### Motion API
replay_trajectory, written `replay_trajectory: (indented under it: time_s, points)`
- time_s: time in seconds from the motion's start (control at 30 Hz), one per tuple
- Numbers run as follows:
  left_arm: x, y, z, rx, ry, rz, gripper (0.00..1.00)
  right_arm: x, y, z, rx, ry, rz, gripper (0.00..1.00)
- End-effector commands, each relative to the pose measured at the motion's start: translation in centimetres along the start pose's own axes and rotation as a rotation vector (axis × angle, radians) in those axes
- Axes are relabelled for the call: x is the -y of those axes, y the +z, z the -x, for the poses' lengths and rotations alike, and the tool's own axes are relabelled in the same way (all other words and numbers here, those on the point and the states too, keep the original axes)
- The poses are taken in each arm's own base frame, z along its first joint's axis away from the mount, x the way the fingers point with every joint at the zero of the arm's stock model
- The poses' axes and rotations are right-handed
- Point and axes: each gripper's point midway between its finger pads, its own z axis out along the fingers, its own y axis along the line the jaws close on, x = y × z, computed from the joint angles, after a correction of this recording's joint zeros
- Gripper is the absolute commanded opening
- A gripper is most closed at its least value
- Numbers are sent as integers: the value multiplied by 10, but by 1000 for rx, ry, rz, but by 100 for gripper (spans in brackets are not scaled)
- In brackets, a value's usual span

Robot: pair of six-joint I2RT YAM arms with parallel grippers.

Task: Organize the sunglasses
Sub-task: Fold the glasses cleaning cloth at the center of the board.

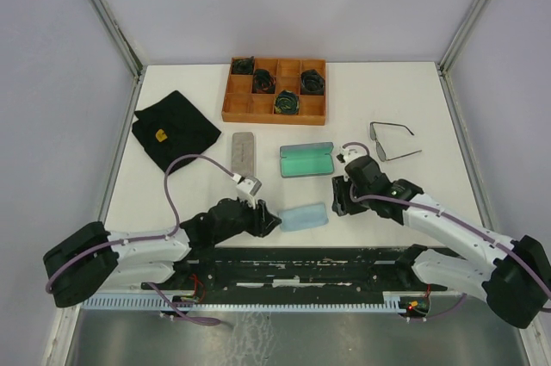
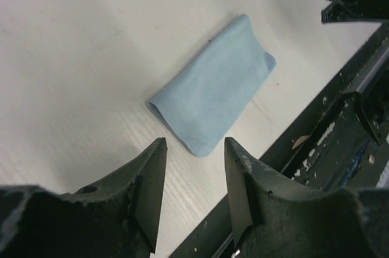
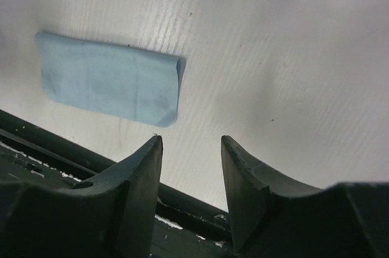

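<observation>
At lower centre of the top view: left gripper and right gripper flank a soft pale-blue pouch, neither touching it.
Top view: sunglasses, thin dark wire, squarish grey-tinted lenses, arms unfolded, lie on the white table at right of frame, just right of an open hard case with green lining; grey oblong fabric case left of that; crumpled black cloth upper left; wooden compartment tray at top. Left wrist: matte black jaws parted, nothing between; pouch ahead, folded, felt-like, one rounded corner. Right wrist: jaws likewise parted, empty; pouch upper left, rectangular.
</observation>
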Motion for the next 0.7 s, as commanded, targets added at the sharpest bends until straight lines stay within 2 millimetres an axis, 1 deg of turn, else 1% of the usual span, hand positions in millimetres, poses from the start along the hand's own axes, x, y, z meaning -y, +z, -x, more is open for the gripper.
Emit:
replay_trajectory:
  time_s: [0.0, 0.1, 0.17, 0.27, 0.3, 0.37, 0.53, 0.67]
  points:
    - [-23, -7, 14, 42, -107, 183, 51, -4, 6, 26, 61, -34, -4, 54]
    - [-25, -5, 26, 49, -117, 232, 59, -7, 13, 35, 84, -56, 0, 59]
    - [-26, 0, 29, 47, -115, 251, 59, -11, 17, 41, 88, -68, 11, 61]
    - [-23, 9, 30, 26, -124, 262, 54, -20, 26, 44, 56, -93, 44, 61]
    - [-23, 12, 29, 19, -133, 266, 51, -21, 29, 46, 56, -95, 45, 61]
    - [-22, 19, 28, 7, -154, 276, 47, -18, 34, 48, 68, -82, 27, 61]
    - [-28, 29, 21, -5, -215, 346, 46, -9, 39, 50, 77, -32, -35, 59]
    - [-27, 35, 21, -4, -237, 373, 46, -4, 38, 48, 91, -17, -50, 59]
